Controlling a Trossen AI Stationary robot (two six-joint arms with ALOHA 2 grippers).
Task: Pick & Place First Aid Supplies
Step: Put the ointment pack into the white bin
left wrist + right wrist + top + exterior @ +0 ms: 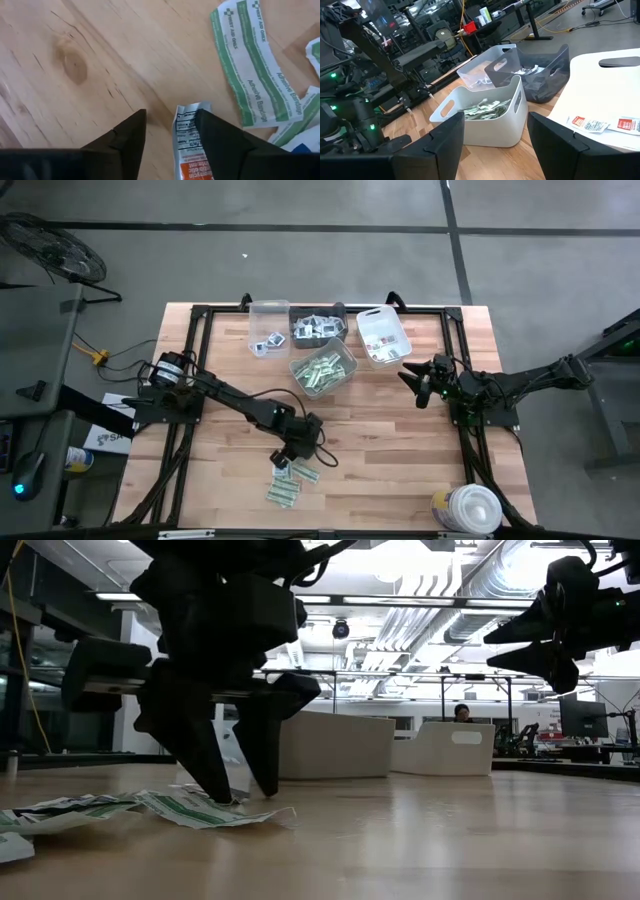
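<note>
One camera looks straight down on the whole counter (pixel 400 450). Another sits at counter height, looking level into the room. Each wrist camera peers closely past its own fingers. All share the counter.

**Right wrist looking over the bins**

I am seeing my right gripper (pixel 495 145) hanging with fingers spread, facing a white bin (pixel 485 122) of green-and-white strips (pixel 482 110). A dark bin (pixel 540 75) and clear bin (pixel 480 67) are sitting behind; red-printed packets (pixel 605 124) are lying in a white tray (pixel 600 85).
</note>
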